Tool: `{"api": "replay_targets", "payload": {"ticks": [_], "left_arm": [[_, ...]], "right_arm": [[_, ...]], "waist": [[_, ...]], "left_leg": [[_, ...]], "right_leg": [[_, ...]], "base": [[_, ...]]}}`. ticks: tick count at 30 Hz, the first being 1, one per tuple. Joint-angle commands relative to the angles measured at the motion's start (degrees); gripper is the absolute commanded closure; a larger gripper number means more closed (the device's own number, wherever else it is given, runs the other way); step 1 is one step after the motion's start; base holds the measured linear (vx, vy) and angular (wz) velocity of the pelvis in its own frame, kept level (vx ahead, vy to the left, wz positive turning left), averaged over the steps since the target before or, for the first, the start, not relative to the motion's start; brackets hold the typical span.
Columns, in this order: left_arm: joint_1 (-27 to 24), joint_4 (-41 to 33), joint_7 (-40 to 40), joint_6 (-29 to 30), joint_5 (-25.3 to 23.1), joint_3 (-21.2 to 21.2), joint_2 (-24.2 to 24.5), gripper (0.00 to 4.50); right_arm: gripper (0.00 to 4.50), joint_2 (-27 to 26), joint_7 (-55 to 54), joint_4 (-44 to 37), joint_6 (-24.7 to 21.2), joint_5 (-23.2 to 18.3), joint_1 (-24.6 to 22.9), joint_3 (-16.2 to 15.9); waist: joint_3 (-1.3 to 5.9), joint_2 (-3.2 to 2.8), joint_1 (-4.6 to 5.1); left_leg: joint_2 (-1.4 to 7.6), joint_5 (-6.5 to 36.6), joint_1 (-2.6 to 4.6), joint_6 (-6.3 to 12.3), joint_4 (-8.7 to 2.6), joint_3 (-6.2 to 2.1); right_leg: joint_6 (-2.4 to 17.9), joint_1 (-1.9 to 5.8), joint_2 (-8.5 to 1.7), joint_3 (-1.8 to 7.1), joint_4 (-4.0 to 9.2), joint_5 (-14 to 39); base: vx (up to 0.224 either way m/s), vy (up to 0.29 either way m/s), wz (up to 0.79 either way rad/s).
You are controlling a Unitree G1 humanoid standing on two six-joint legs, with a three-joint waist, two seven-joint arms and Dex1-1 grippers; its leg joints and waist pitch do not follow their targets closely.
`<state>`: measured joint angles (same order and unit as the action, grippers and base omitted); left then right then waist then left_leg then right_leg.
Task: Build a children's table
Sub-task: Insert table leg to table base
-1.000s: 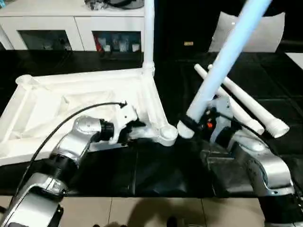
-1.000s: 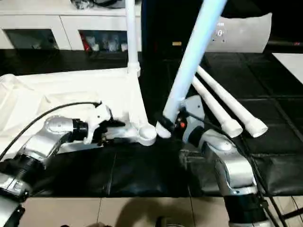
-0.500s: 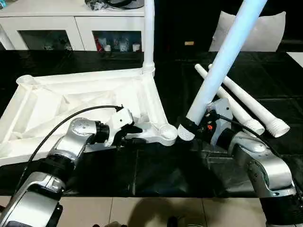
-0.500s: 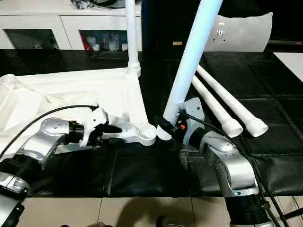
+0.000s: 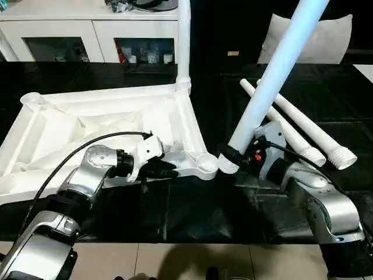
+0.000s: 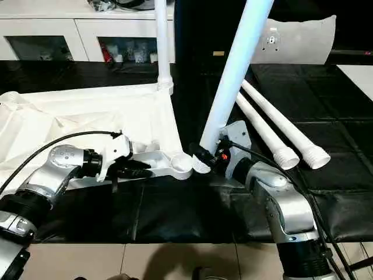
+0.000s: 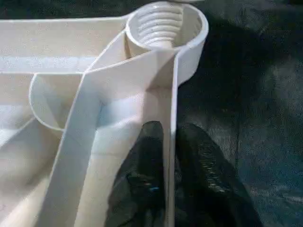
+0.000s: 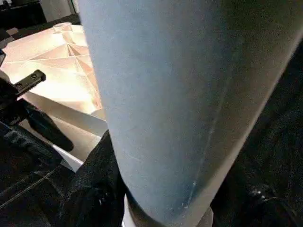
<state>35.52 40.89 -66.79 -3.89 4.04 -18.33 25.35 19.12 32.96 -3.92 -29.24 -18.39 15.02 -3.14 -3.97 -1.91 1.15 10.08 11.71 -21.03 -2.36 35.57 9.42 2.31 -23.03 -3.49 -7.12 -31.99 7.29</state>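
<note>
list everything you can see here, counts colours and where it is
table top: 1, white, upside down on the black mat, ribbed underside up, on the robot's left
screwed-in leg: 1, white, upright in the far corner socket
near corner socket: 1, white, threaded, no leg in it, beside the held leg's threaded end
held leg: 1, white, tilted, in the right gripper
loose legs: 2, white, lying on the mat on the right
mat: 1, black, under everything
cabinet: 1, white, glass doors, far side
white cushion-like thing: 1, far right
left gripper: black fingers shut on the table top's edge wall
right gripper: black fingers shut on the held leg
</note>
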Motion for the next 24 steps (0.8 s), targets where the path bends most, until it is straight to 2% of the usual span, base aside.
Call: {"api": "replay_targets", "payload": {"ticks": [1,3,12,17,18,24], "left_arm": [[0.8,0.4,-0.2,-0.5,-0.9,-0.1,0.4,4.25],[0.8,0.5,-0.2,-0.6,-1.0,-0.1,0.4,4.43],[0.6,0.7,-1.0,-1.3,-1.3,0.1,0.0,4.50],[0.1,0.1,-1.2,-1.2,-1.5,0.4,-0.5,4.50],[-0.1,-0.2,-1.2,-1.2,-1.5,0.4,-0.5,4.50],[-0.6,-1.2,-1.7,-1.9,-1.9,-0.1,-0.5,4.50]], "right_arm": [[2.59,0.0,0.3,-0.5,0.6,-0.4,0.7,0.3],[2.59,0.0,0.3,-0.5,0.6,-0.4,0.8,0.3],[2.59,0.0,0.4,-0.4,0.7,-0.1,0.8,0.3],[2.59,0.0,0.4,-0.3,0.9,-0.1,0.7,0.4],[2.59,0.0,0.4,-0.2,0.9,-0.1,0.7,0.3],[2.59,-0.1,0.9,-0.1,0.9,-0.3,1.5,0.2]], "waist": [[3.92,-0.20,-0.10],[3.88,-0.21,-0.08],[4.06,-0.50,-0.13],[4.06,-0.36,-0.21],[4.06,-0.09,-0.17],[4.09,-0.23,-0.26]], "left_leg": [[2.65,13.4,0.72,2.90,-4.31,-1.37],[2.65,13.6,0.76,2.86,-4.31,-1.37],[2.78,12.9,0.65,2.96,-4.39,-1.39],[2.74,12.8,0.67,2.97,-4.37,-1.33],[2.74,12.7,0.58,3.00,-4.37,-1.31],[2.86,12.3,0.63,3.11,-4.42,-1.35]], "right_leg": [[4.4,3.25,-5.20,2.82,5.13,28.8],[4.3,3.18,-5.18,2.82,5.17,29.0],[5.5,3.36,-5.22,3.00,4.81,26.4],[5.6,3.38,-5.22,3.00,4.77,26.6],[5.5,3.42,-5.20,3.02,4.78,26.6],[5.7,3.33,-5.24,3.09,4.65,26.1]], "base": [[0.000,0.000,0.00],[0.000,0.000,0.00],[0.000,0.000,0.00],[0.000,0.000,0.00],[0.000,0.000,0.00],[0.000,0.000,0.00]]}}
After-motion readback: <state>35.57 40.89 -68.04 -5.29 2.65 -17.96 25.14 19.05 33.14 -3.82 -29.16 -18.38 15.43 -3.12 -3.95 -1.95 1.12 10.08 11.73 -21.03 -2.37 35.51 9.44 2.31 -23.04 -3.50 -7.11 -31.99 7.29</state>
